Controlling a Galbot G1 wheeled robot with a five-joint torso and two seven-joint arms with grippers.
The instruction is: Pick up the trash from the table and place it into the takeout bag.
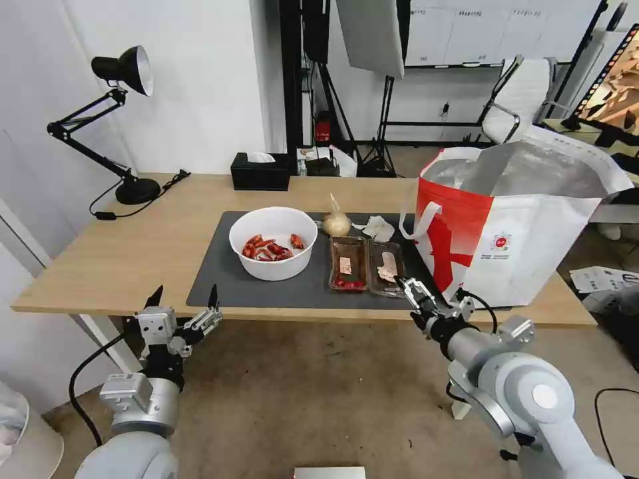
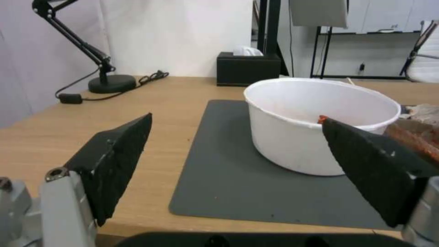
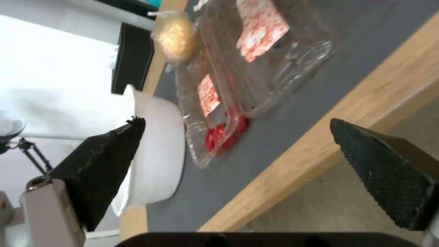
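The right gripper (image 1: 407,287) hangs at the desk's near edge with its fingers spread and nothing between them, its tips just over the near end of the right-hand clear tray (image 1: 385,267). At its nine o'clock lies the second clear tray (image 1: 347,263), red scraps at its near end. At eleven o'clock sit the knotted clear bag (image 1: 337,220) and, right of it, the crumpled white tissue (image 1: 379,227). The takeout bag (image 1: 512,233) stands open at two o'clock, on the desk (image 1: 133,246). The white bowl (image 1: 273,251) of red shells sits on the dark grey mat (image 1: 219,279), well to nine o'clock. The left gripper (image 1: 184,301) hovers just in front of the desk's front edge, fingers spread and empty, the bowl at its two o'clock.
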